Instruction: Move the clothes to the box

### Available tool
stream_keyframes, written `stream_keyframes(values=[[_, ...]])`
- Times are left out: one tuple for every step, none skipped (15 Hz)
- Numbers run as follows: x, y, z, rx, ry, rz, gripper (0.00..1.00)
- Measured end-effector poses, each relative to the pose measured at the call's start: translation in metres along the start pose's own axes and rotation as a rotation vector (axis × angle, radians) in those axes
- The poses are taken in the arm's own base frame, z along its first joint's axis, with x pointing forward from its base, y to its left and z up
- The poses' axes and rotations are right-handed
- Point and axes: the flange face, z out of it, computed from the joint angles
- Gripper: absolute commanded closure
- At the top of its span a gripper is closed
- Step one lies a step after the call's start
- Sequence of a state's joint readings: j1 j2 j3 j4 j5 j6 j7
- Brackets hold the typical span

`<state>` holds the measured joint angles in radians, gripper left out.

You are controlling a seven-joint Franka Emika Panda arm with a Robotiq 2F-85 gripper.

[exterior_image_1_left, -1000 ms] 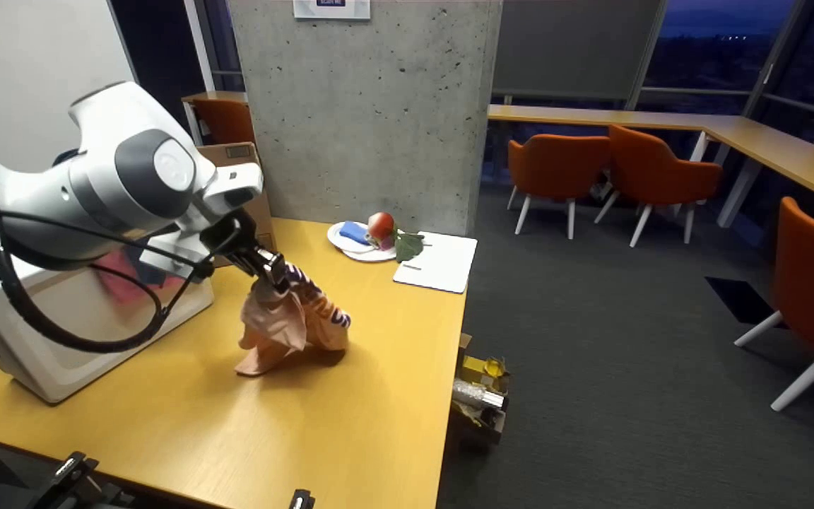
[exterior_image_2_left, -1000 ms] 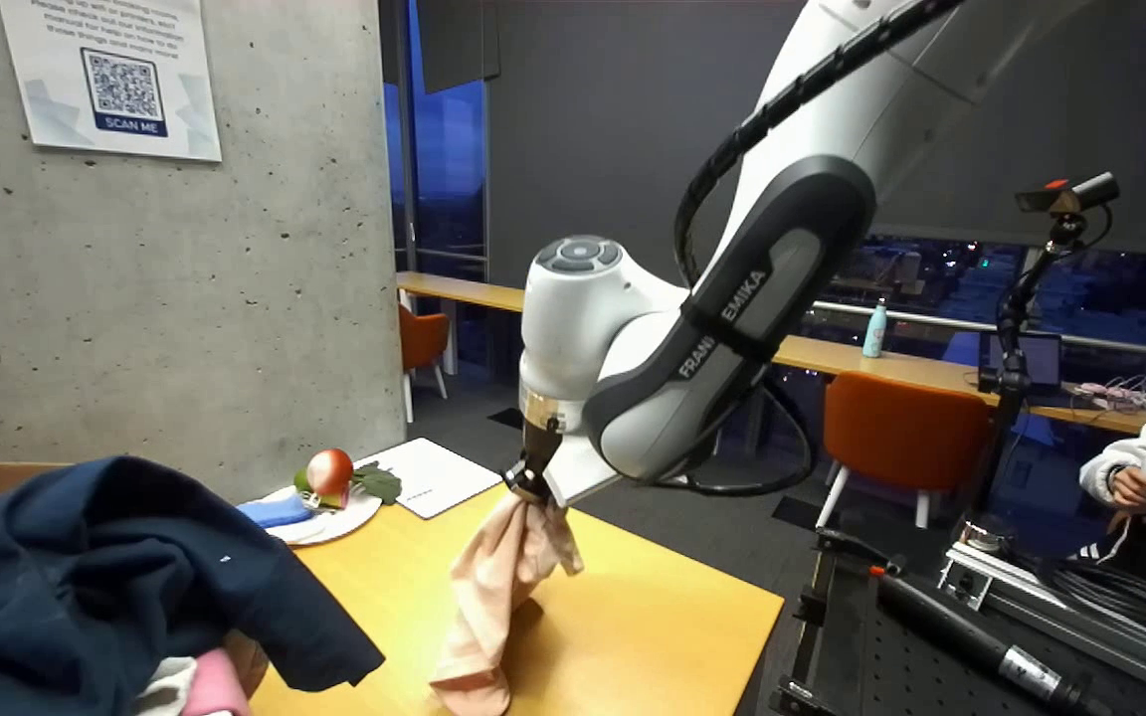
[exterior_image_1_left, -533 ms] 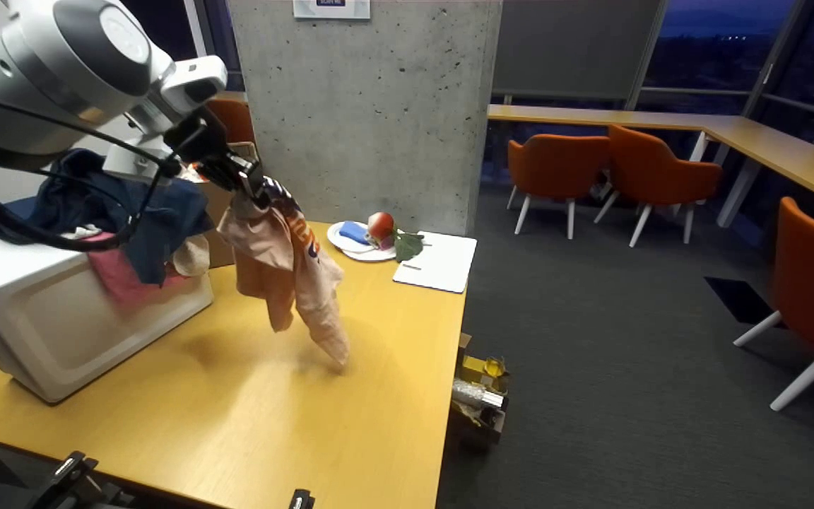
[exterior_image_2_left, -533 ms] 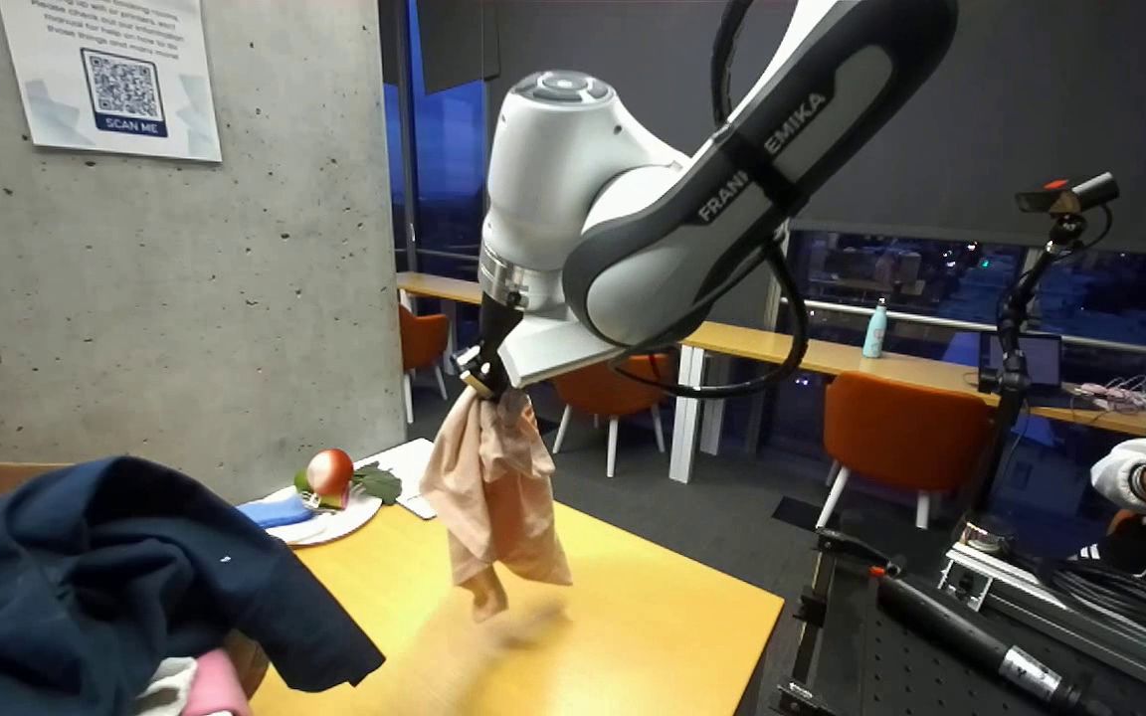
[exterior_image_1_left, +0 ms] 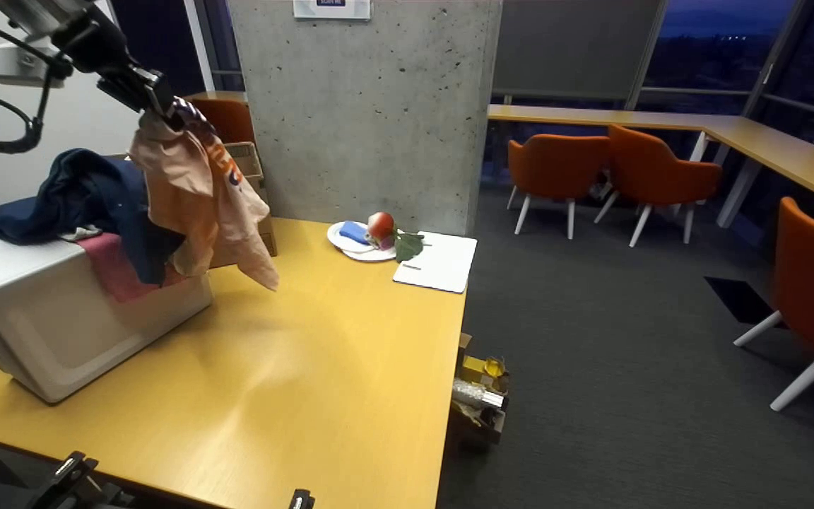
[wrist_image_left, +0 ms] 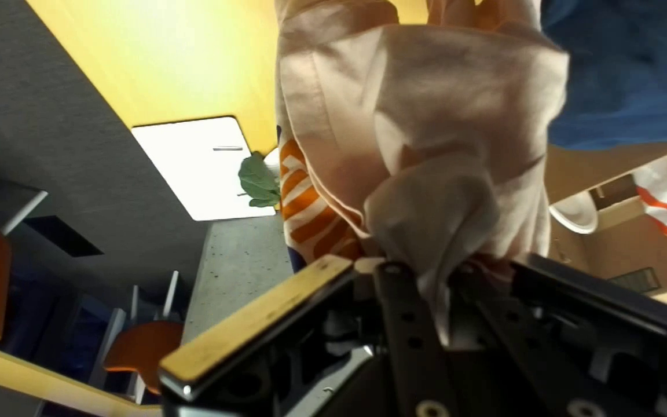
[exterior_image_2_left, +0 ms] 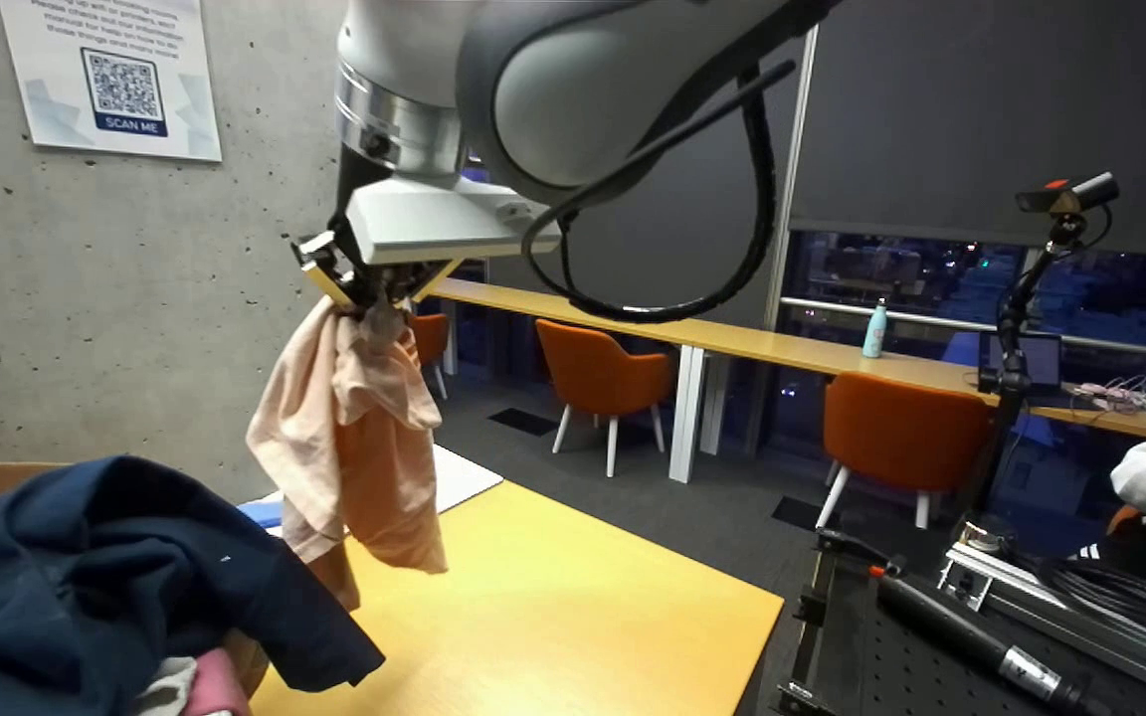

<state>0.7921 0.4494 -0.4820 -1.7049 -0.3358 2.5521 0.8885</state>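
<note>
At upper left in an exterior view, the end effector (exterior_image_1_left: pixel 167 113) is clamping the peach garment (exterior_image_1_left: pixel 202 194), which is hanging beneath its nearly closed jaws.

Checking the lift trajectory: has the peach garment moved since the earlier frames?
Yes. In an exterior view, judged against the concrete pillar, the peach garment has risen and shifted picture-left, toward the white box.
</note>
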Motion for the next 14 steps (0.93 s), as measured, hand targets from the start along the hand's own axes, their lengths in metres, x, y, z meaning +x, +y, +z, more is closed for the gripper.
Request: stream_keyframes(values=[[0.001,-0.015,-0.010,0.022,-0.003,-0.008,0.98],[0.001,-0.032,-0.020,0.044,-0.003,-0.019,0.98],[0.001,-0.047,-0.029,0.064,-0.002,-0.032,0.98],[0.001,-0.062,-0.037,0.082,0.002,-0.046,0.98],[0.000,-0.078,-0.043,0.099,0.008,-0.062,0.98],[-0.001,-0.094,-0.048,0.115,0.014,-0.076,0.98],[-0.003,-0.108,-0.050,0.127,0.017,-0.088,0.98],[-0.005,-0.122,-0.050,0.136,0.017,-0.100,0.98],[-0.009,-0.135,-0.047,0.144,0.016,-0.112,0.98],[-0.014,-0.147,-0.041,0.154,0.017,-0.126,0.98],[-0.019,-0.159,-0.034,0.163,0.018,-0.141,0.98],[-0.025,-0.170,-0.026,0.170,0.019,-0.157,0.98],[-0.031,-0.181,-0.018,0.178,0.021,-0.174,0.98],[-0.037,-0.192,-0.012,0.187,0.024,-0.190,0.98]])
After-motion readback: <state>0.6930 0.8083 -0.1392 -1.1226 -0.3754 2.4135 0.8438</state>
